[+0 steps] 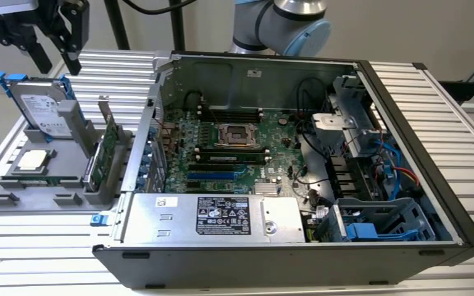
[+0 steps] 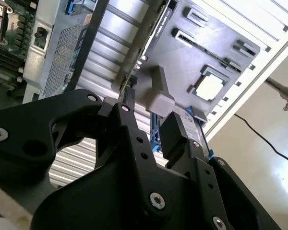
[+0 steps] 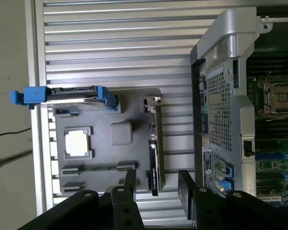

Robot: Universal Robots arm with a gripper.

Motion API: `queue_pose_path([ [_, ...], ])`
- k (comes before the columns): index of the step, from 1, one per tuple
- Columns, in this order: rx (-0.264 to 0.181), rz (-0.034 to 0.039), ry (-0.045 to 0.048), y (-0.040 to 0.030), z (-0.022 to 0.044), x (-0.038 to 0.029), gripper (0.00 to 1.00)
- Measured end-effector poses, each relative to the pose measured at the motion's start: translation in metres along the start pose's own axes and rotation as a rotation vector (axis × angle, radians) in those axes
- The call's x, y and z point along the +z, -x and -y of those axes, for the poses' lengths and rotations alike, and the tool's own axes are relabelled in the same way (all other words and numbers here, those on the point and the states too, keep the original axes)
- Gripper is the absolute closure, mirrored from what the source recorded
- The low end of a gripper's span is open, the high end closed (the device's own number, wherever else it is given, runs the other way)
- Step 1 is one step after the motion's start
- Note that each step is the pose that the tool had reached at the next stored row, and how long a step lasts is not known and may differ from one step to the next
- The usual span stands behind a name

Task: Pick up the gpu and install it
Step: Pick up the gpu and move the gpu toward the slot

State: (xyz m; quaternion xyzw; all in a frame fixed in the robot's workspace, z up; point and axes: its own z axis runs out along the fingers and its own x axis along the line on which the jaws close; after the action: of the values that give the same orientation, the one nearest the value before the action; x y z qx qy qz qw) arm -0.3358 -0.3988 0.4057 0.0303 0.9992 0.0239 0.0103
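Observation:
The gpu [image 1: 104,150] stands on edge in a slot of the grey parts holder [image 1: 23,203], at the exterior view's left of the open computer case. Its green board faces sideways and its silver bracket [image 1: 103,114] points up. In the first wrist view the gpu [image 3: 154,143] shows edge-on, a thin dark strip. My gripper [image 1: 56,65] hangs high above the holder, over the hard drive end, open with nothing between its black fingers [image 3: 129,184]. In both wrist views the gripper [image 3: 157,187] [image 2: 151,127] stands apart from the gpu [image 2: 156,31].
A silver hard drive in a blue frame [image 1: 39,105] stands upright in the holder beside a processor chip [image 1: 33,160]. The open computer case [image 1: 150,123] shows its motherboard [image 1: 229,154], power supply [image 1: 212,216] and cables. The ribbed metal table [image 1: 39,259] surrounds everything.

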Motion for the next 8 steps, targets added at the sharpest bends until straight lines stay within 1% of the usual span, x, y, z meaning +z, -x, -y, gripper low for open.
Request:
queue_pose_path([
  [8,0.0,0.0,-0.0001,0.0,0.0001,0.003,0.0],
])
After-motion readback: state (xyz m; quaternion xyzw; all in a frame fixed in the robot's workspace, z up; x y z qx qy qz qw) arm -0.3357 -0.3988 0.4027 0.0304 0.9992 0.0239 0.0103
